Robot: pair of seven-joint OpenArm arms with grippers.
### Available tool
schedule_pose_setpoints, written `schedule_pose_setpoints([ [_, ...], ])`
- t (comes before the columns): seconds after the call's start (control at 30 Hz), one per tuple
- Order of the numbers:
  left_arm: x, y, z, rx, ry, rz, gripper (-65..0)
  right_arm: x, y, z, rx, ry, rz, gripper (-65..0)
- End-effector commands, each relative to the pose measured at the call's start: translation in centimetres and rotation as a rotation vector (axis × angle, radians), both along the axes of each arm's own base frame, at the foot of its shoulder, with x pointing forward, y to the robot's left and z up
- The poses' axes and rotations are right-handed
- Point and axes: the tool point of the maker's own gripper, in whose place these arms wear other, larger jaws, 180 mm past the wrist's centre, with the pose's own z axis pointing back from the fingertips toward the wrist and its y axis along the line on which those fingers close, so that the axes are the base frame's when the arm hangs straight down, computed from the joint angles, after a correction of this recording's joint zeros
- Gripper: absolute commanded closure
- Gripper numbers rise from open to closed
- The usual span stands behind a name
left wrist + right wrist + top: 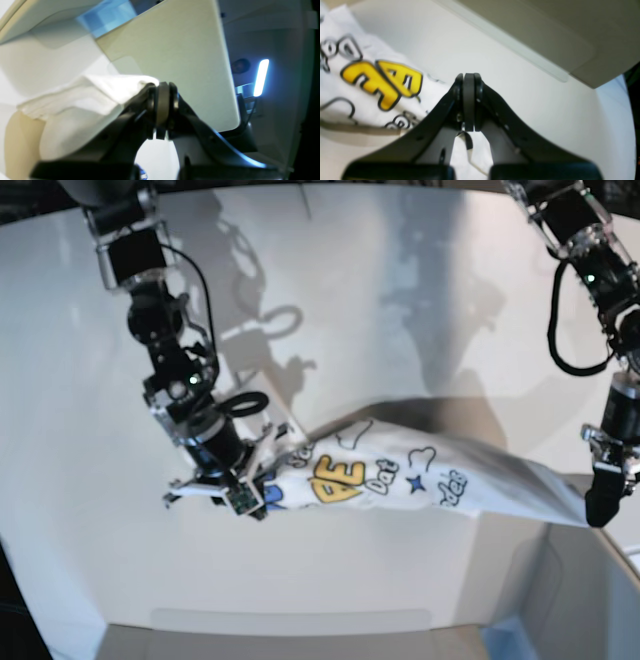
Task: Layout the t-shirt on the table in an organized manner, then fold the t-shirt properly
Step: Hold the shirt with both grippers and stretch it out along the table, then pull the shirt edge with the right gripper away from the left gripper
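Soft white printed t-shirt [420, 480] stretched between two closed tools, left [162, 107] and right [468, 102], each pinching cloth.

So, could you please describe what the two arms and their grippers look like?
Both arms are black and silver-grey segmented units with looping black cables. The left gripper has dark curved fingers with flat grey-tan pads. The right gripper is black, with curved fingers, flat black pads and small screw holes.
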Motion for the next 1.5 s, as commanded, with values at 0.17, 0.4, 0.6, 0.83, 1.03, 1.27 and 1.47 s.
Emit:
schedule_pose_setpoints([
  [0.17, -0.2, -0.1, 0.9, -0.017, -0.015, -0.015, 0.0, -0.5, 0.9, 0.0, -0.012, -0.005, 0.029, 0.0],
  [0.4, 0.7, 1.1, 4.7, 0.014, -0.115, 0.024, 0.0, -2.7, 0.5, -3.9, -0.07, 0.148, 0.005, -15.8],
  [0.6, 2.9, 1.2, 9.9, -0.012, -0.253, 0.021, 0.0, -2.9, 0.3, -5.0, -0.078, 0.177, 0.001, -13.9],
  [0.83, 4.1, -0.8, 11.3, -0.022, -0.283, -0.033, 0.0, -3.4, 2.1, -10.6, -0.243, 0.289, 0.109, -13.9],
  [1.03, 4.4, -1.4, 10.9, -0.036, -0.278, -0.046, 0.0, -2.2, 3.6, -10.4, -0.244, 0.241, 0.158, -13.9],
  [1.27, 4.4, -1.4, 10.9, -0.035, -0.275, -0.048, 0.0, 0.3, 4.5, -9.8, -0.233, 0.226, 0.15, -13.9],
  [1.47, 4.4, -1.4, 11.0, -0.035, -0.277, -0.047, 0.0, 2.9, 4.3, -10.8, -0.25, 0.261, 0.117, -13.9],
])
